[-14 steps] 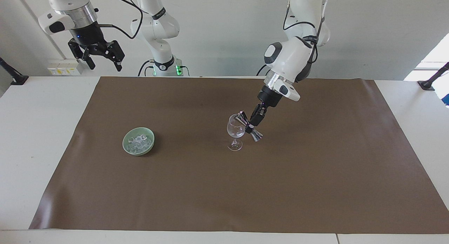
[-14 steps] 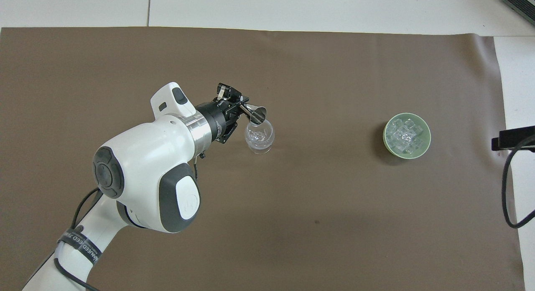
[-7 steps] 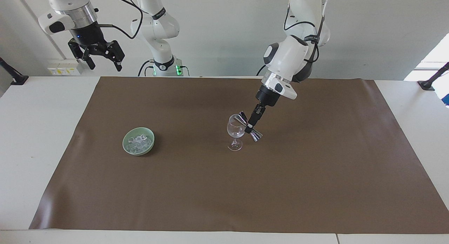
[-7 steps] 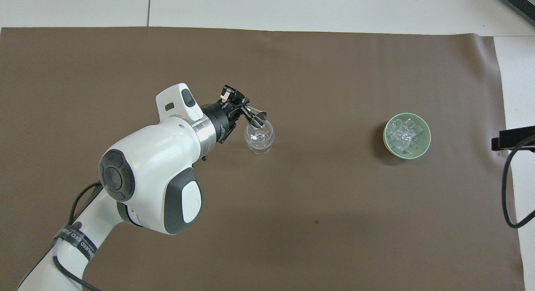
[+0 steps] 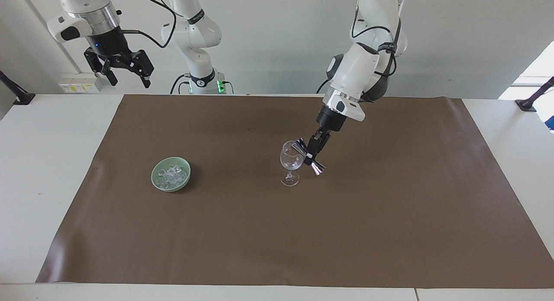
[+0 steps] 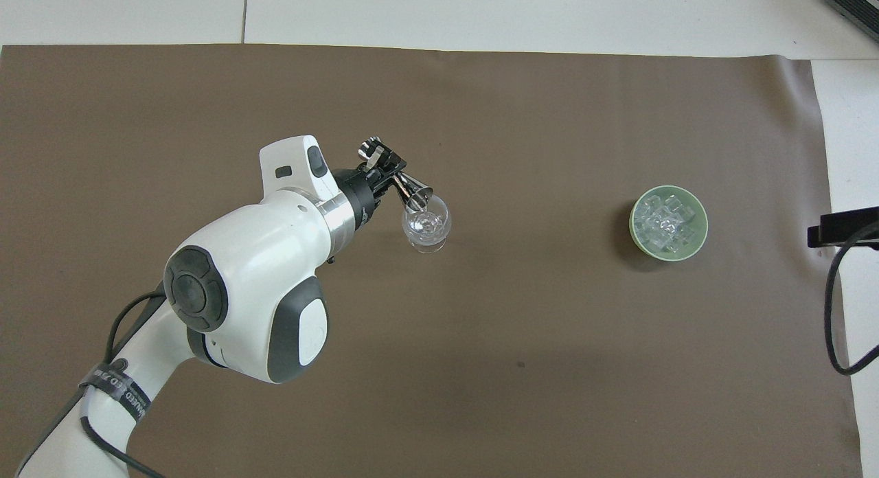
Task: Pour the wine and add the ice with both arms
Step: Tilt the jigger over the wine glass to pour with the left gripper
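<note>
My left gripper (image 5: 310, 154) clamps a steel jigger (image 5: 308, 157), tipped over the wine glass (image 5: 290, 161). My right gripper (image 5: 125, 72) waits spread wide, raised well apart from the glass, past the bowl (image 5: 171, 174) of ice (image 5: 169, 174).

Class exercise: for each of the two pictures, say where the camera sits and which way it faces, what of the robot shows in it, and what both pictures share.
Facing view: high across the table, looking at the robots; both arms show, the right gripper waiting raised, open.
Overhead view: above the robots' end, looking steeply down; the left arm shows, and a bit of the right gripper at the edge.
Shared: the left gripper tilting a metal jigger at the wine glass, and the green bowl of ice toward the right arm's end, on the brown mat.
</note>
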Tool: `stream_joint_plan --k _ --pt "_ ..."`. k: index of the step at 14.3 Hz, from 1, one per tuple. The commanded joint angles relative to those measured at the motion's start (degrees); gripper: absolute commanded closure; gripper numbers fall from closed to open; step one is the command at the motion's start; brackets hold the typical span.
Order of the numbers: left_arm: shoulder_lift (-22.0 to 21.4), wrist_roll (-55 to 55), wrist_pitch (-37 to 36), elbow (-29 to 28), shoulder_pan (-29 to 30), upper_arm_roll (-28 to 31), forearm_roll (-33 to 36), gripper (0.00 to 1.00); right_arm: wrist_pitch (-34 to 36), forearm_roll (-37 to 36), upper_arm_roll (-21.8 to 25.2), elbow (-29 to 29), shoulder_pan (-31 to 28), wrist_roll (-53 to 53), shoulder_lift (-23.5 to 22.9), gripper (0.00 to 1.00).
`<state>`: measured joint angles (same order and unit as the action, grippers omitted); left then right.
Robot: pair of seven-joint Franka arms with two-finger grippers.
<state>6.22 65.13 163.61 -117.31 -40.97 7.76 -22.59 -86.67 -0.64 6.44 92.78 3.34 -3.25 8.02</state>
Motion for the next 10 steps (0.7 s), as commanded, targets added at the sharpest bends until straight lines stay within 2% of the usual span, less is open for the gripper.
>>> stream_joint_plan --k 1,3,10 --pt "-1.4 -0.8 1.4 -1.4 -0.6 0.8 3.2 1.0 0.8 -0.5 -0.4 -0.1 -0.4 -1.2 0.2 0.0" --pt "-1.6 -0.7 1.0 -1.4 -0.6 0.8 8.2 1.0 0.8 -0.5 -0.4 -0.1 -0.4 -1.2 0.2 0.0" --pt "-2.2 -0.7 0.8 -2.4 -0.6 0.9 18.2 1.0 0.8 -0.5 -0.4 -0.1 -0.4 -1.2 0.2 0.0"
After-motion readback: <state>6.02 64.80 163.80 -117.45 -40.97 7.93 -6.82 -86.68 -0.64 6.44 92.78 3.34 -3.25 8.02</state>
